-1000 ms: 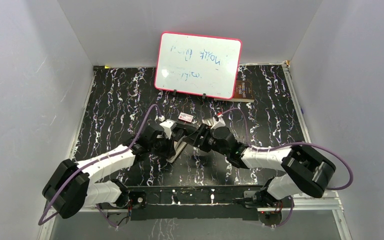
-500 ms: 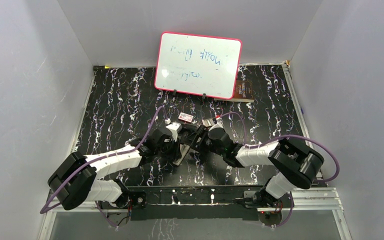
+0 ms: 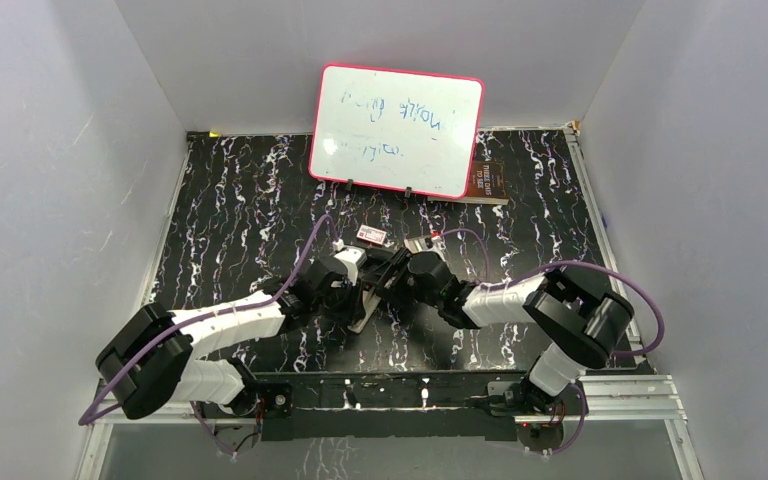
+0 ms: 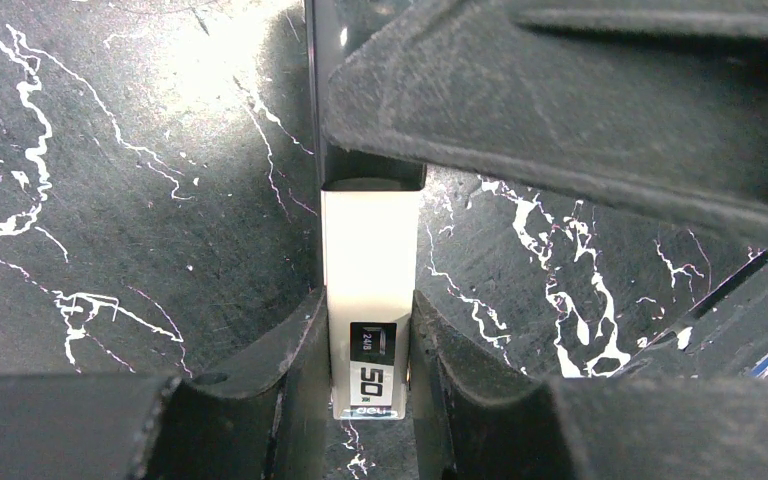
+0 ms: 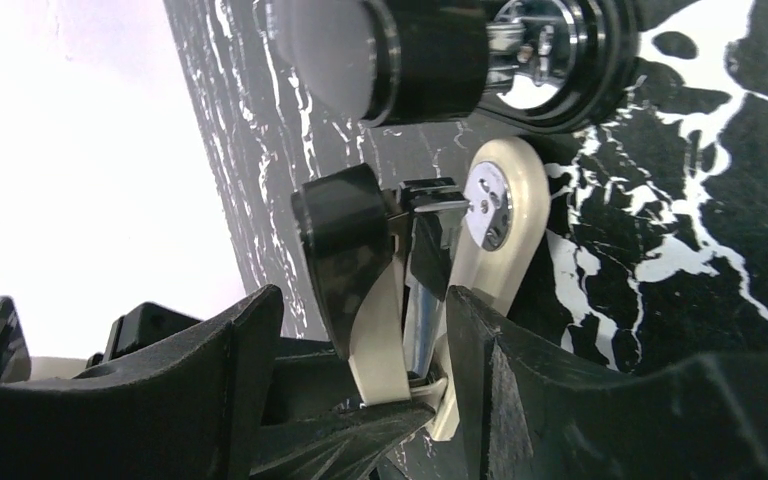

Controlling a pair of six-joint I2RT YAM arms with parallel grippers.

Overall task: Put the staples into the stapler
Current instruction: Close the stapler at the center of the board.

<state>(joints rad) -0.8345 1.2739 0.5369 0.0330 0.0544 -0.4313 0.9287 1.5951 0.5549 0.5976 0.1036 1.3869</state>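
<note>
Left wrist view: the left gripper is seen clamped on the stapler, its fingers pressed against both sides of a pale bar that bears a small black label. The bar runs away from the camera, and its far end is covered by a broad black part; what that part belongs to cannot be told. The black marbled table is seen on either side of the bar.

In the right wrist view the right gripper is held with its jaws wide apart around the stapler's front end. A black cap, a pale strip, a shiny rail and a pale rounded plate with a rivet are framed between the fingers. One finger appears to touch the plate, but whether the stapler is squeezed cannot be told. The left arm is seen just beyond.

In the top external view the two grippers are seen nose to nose at the middle of the table, with the stapler set slantwise between them. A box is seen just behind them, apart from both, and a whiteboard is propped at the far edge.
</note>
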